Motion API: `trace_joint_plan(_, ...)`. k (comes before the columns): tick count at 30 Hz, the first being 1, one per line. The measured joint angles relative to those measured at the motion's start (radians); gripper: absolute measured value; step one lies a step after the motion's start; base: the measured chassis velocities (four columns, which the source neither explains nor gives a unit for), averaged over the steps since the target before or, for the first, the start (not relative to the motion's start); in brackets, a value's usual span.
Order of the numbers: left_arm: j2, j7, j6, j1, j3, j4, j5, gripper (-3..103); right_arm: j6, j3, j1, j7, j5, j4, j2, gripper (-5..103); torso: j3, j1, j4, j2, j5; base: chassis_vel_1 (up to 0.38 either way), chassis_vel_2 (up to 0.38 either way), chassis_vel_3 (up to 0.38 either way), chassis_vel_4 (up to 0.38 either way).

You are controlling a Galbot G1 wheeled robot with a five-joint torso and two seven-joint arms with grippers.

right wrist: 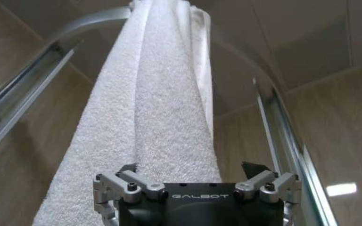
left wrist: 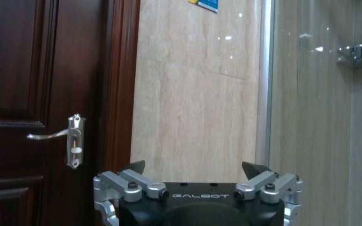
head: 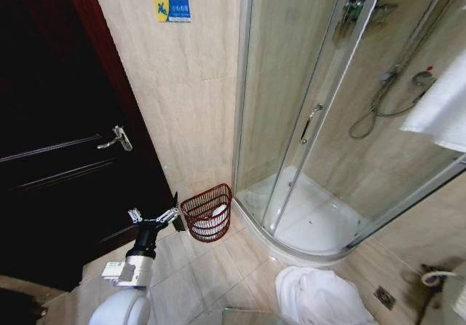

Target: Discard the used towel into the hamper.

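Towel hangs on shower rail; our right gripper open around it, left gripper open nr hamper. Risk: partial pinch, towel slips.

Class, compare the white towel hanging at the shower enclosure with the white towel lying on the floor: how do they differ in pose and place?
The hanging towel drapes long and straight from the shower rail, with the right gripper at its lower part; the floor towel lies in a crumpled heap on the tiles. The hanging towel is high up; the floor towel sits low beside the shower base, apart from the hamper. Both are white.
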Motion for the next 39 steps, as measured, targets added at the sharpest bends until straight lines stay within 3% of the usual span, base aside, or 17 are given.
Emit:
trace_joint_plan(6,0.000,0.000,0.000,0.000,0.000,0.000,0.000,100,-0.026,-0.020,0.011,0.009,0.204,0.069,-0.010,100,-0.001,-0.001,0.0003,-0.002,-0.0004,0.000,0.000,0.000,0.000)
trace_joint_plan(9,0.000,0.000,0.000,0.000,0.000,0.000,0.000,100,-0.030,-0.028,0.010,0.010,0.246,0.105,-0.010,100,-0.001,-0.001,0.0004,-0.002,-0.0007,0.000,0.000,0.000,0.000)
trace_joint_plan(12,0.000,0.000,0.000,0.000,0.000,0.000,0.000,100,-0.030,-0.031,0.004,0.008,0.242,0.111,-0.010,100,-0.001,-0.001,0.0003,-0.003,-0.0004,0.000,0.000,0.000,0.000)
trace_joint_plan(18,0.000,0.000,0.000,0.000,0.000,0.000,0.000,100,-0.040,-0.040,-0.005,-0.012,0.093,0.044,-0.013,100,-0.002,-0.002,0.0002,-0.004,-0.0001,0.000,0.000,0.000,0.000)
trace_joint_plan(22,0.000,0.000,0.000,0.000,0.000,0.000,0.000,100,-0.044,-0.041,0.001,-0.012,0.065,-0.003,-0.018,100,-0.002,-0.002,0.0001,-0.004,0.0000,0.000,0.000,0.000,0.000)
trace_joint_plan(35,0.000,0.000,0.000,0.000,0.000,0.000,0.000,100,-0.044,-0.057,-0.005,-0.075,0.229,0.043,-0.040,103,-0.002,-0.002,0.0003,-0.005,-0.0004,0.000,0.000,0.000,0.000)
trace_joint_plan(37,0.000,0.000,0.000,0.000,0.000,0.000,0.000,100,-0.044,-0.059,-0.014,-0.089,0.227,0.055,-0.043,94,-0.003,-0.002,0.0003,-0.005,-0.0005,0.000,0.000,0.000,0.000)
trace_joint_plan(39,0.000,0.000,0.000,0.000,0.000,0.000,0.000,100,-0.041,-0.059,-0.018,-0.093,0.218,0.055,-0.043,94,-0.003,-0.002,0.0002,-0.005,-0.0004,0.000,0.000,0.000,0.000)
